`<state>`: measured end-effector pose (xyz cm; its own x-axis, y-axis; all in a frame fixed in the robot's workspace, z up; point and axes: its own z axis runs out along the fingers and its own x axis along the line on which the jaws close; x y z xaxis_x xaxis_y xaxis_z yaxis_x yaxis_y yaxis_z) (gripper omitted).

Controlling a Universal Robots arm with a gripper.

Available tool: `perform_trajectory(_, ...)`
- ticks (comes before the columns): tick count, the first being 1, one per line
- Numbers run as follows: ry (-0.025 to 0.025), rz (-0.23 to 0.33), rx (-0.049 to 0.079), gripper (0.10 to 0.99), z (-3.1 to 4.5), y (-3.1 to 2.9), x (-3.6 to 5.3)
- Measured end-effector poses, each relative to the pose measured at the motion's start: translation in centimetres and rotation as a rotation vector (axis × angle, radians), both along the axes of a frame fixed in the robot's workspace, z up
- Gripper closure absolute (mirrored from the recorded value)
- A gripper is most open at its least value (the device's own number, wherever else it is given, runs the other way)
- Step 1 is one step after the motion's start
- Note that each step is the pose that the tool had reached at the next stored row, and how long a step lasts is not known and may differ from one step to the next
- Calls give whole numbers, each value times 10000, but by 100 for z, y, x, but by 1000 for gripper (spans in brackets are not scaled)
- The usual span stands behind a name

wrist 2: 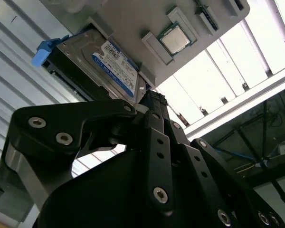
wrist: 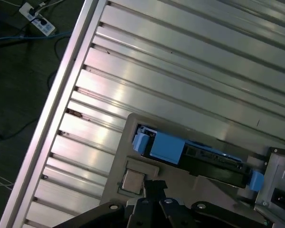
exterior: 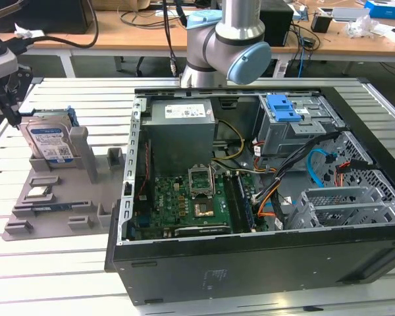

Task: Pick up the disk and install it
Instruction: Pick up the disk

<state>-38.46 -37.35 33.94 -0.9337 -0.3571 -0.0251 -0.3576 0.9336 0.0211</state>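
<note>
Our claw [exterior: 12, 115] hangs at the exterior view's left edge, partly cut off by it. Its tip is just beside the upper corner of the disk [exterior: 51, 141], which stands upright in a slot of a grey holder [exterior: 59, 194] on the slatted table [exterior: 52, 276]. The disk is well apart from the open computer case [exterior: 250, 270] on the exterior view's right, and from here we cannot judge how far the claw is open. In the second wrist view we see the black jaws drawn together into one tip, with no gap and nothing between them. That tip hides the disk's near edge, so we cannot tell whether they touch. A processor chip [wrist 2: 175, 40] lies on the holder beyond. In the first wrist view the closed tip hovers over the holder, near the disk's blue frame [wrist: 166, 147].
</note>
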Motion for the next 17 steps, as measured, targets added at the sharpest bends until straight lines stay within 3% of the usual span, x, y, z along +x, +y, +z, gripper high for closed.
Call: perform_trajectory(17, 0, 1924, 0, 980, 0, 0, 0)
